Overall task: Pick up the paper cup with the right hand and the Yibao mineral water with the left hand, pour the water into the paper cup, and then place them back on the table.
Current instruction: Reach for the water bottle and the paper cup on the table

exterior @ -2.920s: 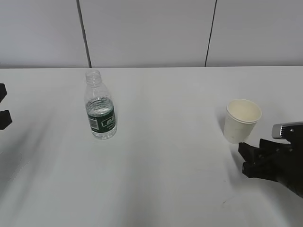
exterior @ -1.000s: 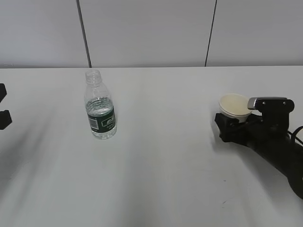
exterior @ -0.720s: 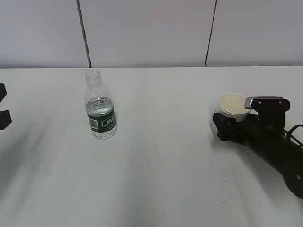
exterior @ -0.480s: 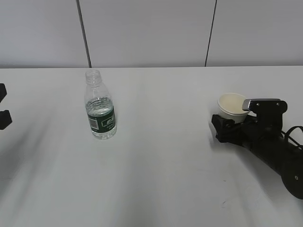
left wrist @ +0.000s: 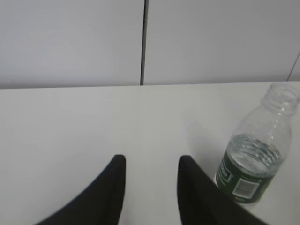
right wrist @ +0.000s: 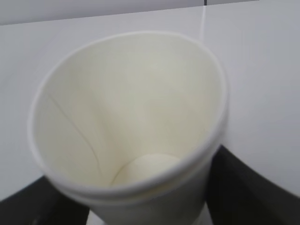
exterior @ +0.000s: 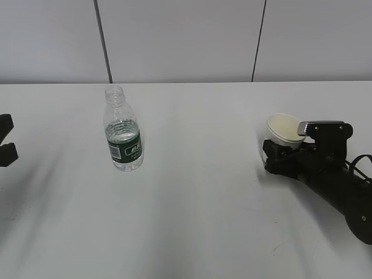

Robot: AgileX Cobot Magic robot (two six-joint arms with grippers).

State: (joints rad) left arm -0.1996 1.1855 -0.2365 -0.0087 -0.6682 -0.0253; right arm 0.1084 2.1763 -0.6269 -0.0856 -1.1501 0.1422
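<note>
The paper cup [exterior: 283, 131] stands at the right of the white table [exterior: 197, 203] and fills the right wrist view [right wrist: 126, 117], its cream inside empty. My right gripper [exterior: 278, 150] reaches in low from the right. Its black fingers [right wrist: 243, 183] lie against both sides of the cup, and the rim looks pressed slightly oval. The Yibao mineral water [exterior: 123, 139] stands upright and uncapped at centre-left, partly filled. My left gripper [exterior: 7, 139] sits at the left edge, far from the bottle. In the left wrist view it [left wrist: 152, 161] is open and empty, with the bottle [left wrist: 253, 164] just right of its right finger.
A grey panelled wall [exterior: 186, 40] with dark vertical seams runs along the table's back edge. Bare white tabletop lies between bottle and cup. A cable [exterior: 357, 163] trails behind the right arm.
The right gripper slid forward around the cup, its fingers wider apart than before and only now starting to close, nudging the cup slightly left. The left gripper shifted a little lower at the left edge. The bottle stayed put.
</note>
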